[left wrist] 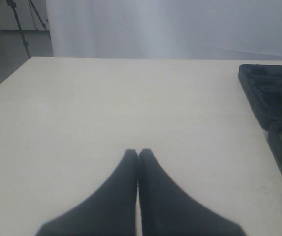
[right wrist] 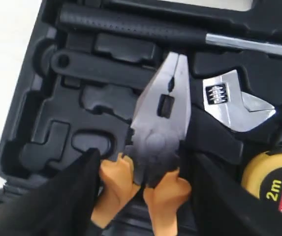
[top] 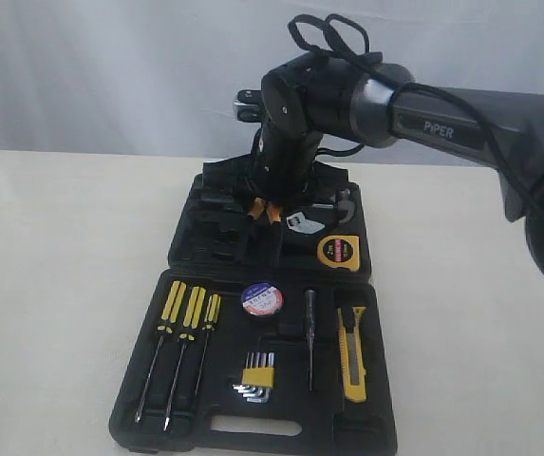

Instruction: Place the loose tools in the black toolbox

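Note:
The black toolbox (top: 139, 418) lies open on the table, both halves flat. My right gripper (top: 264, 203) hangs over its far half, shut on the orange handles of the pliers (right wrist: 160, 123). The grey pliers head points at the moulded recesses of the toolbox (right wrist: 42, 128), and my right gripper (right wrist: 144, 164) has a finger on each handle. The yellow tape measure (top: 339, 251) sits in the far half. The black tape roll (top: 262, 300) and the utility knife (top: 352, 356) lie in the near half. My left gripper (left wrist: 138, 153) is shut and empty over bare table, left of the toolbox (left wrist: 273, 93).
Three yellow-handled screwdrivers (top: 188, 313), a hex key set (top: 255, 375) and a thin black-handled tool (top: 310, 332) occupy the near half. An adjustable wrench (right wrist: 229, 98) and a long black-handled tool (right wrist: 131, 27) lie in the far half. A tripod (left wrist: 22, 24) stands beyond the table.

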`<state>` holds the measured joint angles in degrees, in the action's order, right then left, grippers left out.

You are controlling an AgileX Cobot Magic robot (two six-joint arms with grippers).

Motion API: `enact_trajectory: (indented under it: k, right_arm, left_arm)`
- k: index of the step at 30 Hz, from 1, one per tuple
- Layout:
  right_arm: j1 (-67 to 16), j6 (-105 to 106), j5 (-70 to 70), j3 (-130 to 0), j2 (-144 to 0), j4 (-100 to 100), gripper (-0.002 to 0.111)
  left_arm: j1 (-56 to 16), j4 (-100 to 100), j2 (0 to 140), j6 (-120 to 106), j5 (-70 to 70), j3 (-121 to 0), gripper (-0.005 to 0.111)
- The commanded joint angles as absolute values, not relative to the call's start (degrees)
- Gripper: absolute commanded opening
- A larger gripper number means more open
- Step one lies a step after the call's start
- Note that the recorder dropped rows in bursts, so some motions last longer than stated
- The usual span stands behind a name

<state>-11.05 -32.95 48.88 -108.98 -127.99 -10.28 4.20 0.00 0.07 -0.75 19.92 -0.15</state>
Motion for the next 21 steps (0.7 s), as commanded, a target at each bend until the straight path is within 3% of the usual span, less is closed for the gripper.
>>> enact_trajectory:
  k: [1,10,21]
  right_arm:
    - [-10.6,-30.6,49.3,-109.4,-126.9,-10.8,0.025]
    - [-9.4,-27.4,53.1,-109.4,-126.3,-9.0,0.025]
    - [-6.8,-19.6,47.8,-110.6,-126.8,31.7,0.024]
  left_arm:
    - [3.9,0.0,0.0,-0.4,19.6,0.0,0.000]
    - [3.9,0.0,0.0,-0.4,19.6,0.0,0.000]
    - [3.9,0.0,0.0,-0.4,19.6,0.0,0.000]
